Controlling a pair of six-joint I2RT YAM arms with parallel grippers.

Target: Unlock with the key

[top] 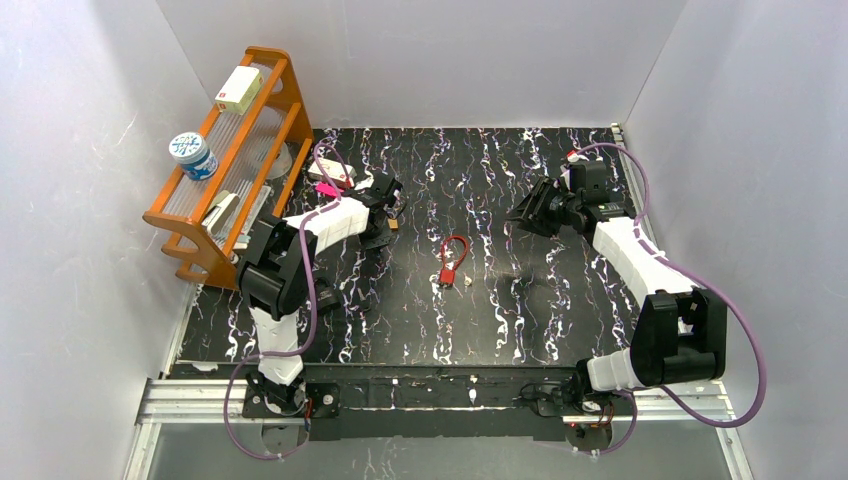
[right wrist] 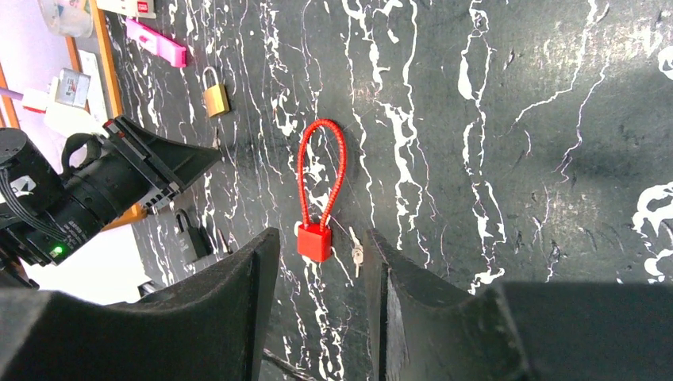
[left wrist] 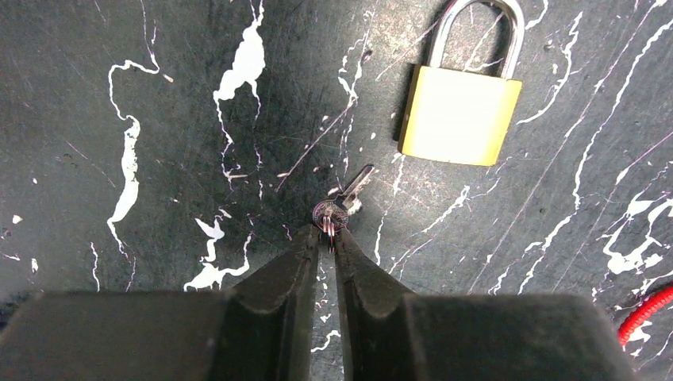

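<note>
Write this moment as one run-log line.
left hand: shut on small silver key beside brass padlock | right hand: open, pointing at red cable lock

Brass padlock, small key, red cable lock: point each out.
brass padlock (left wrist: 459, 115): left wrist view, body centre.
small key (left wrist: 356, 185): left wrist view, blade.
red cable lock (right wrist: 314, 240): right wrist view, red body.

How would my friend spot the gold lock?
Find the orange rack at the table's left. Near it the left pincer pinches a tiny key, the gold padlock just beyond. Its shackle is silver; the red lock has a cable.
</note>
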